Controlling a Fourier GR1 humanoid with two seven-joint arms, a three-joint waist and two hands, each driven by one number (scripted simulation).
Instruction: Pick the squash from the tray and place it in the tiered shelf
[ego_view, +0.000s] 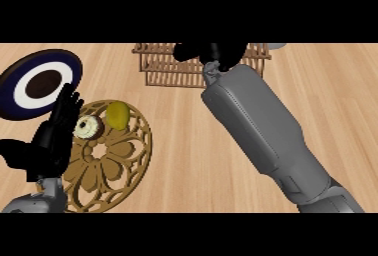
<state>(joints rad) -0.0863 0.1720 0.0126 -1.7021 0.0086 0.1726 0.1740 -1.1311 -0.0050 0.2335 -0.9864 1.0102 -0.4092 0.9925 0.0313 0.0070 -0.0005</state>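
Furthest left sits one dark plate (40, 82), with the left hand (48, 145) resting open below it, fingers up. Just right, one carved tray (111, 170) carries one round pastry (88, 126) and one squash (118, 114), its long axis pointing away from the robot. One tiered shelf (166, 75) lies well right, under the right hand (210, 52); whether that hand is open or closed I cannot tell. The left hand is nearer the squash.

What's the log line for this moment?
squash: on tray | right robot hand: at shelf | left robot hand: open, by tray
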